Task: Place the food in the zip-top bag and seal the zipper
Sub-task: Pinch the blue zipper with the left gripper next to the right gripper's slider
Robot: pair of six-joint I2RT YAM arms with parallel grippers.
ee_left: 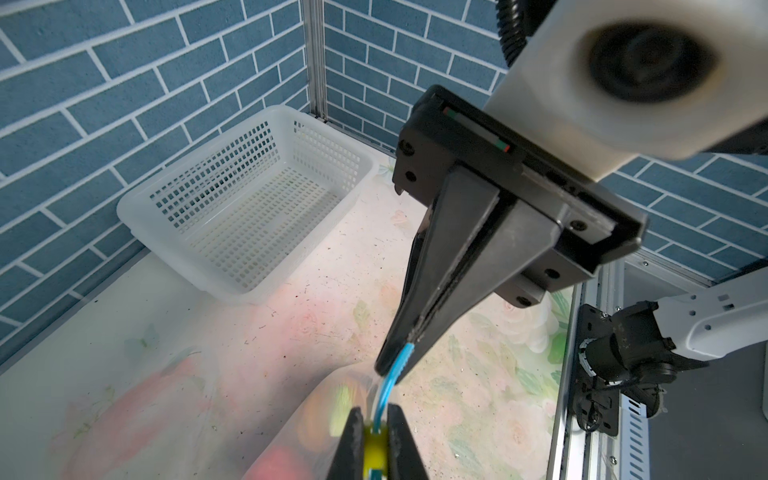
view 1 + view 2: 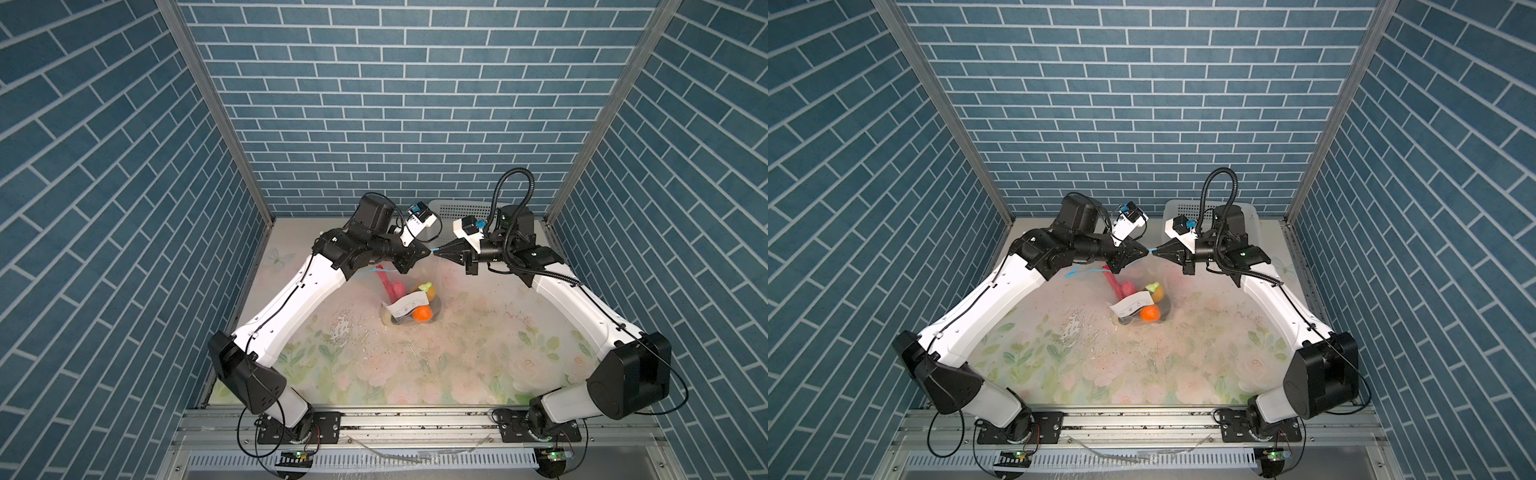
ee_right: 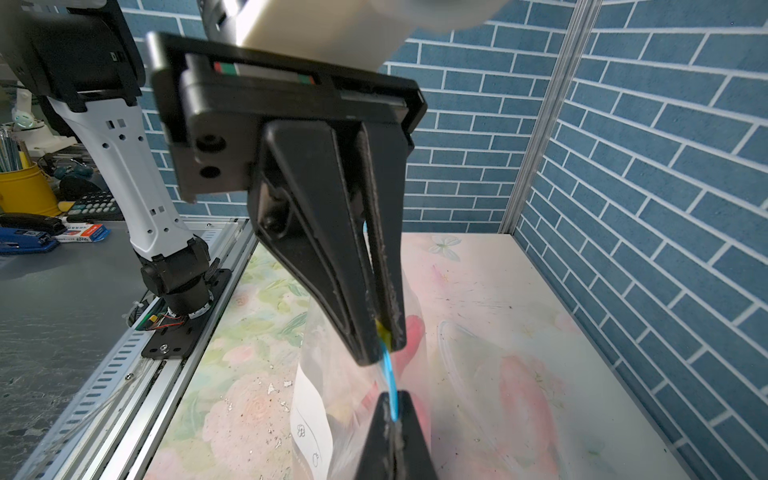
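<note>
The clear zip-top bag [image 2: 409,296] [image 2: 1133,297] hangs above the floral table, held up by its light-blue zipper [image 2: 434,249] [image 2: 1151,250]. Inside it I see food: an orange piece [image 2: 422,314] [image 2: 1149,313], a pink bumpy ball [image 2: 397,288] and a red strip [image 2: 380,277]. My left gripper [image 2: 428,251] [image 1: 374,417] is shut on the yellow slider tab [image 1: 375,451]. Tip to tip with it, my right gripper [image 2: 441,252] [image 3: 392,401] is shut on the zipper [image 3: 388,372] just beyond the slider. A short blue stretch [image 1: 395,370] spans the gap.
A white perforated basket [image 2: 461,208] [image 1: 249,199] stands empty in the back right corner. Blue brick walls close in the back and both sides. A metal rail [image 2: 415,419] with both arm bases runs along the front.
</note>
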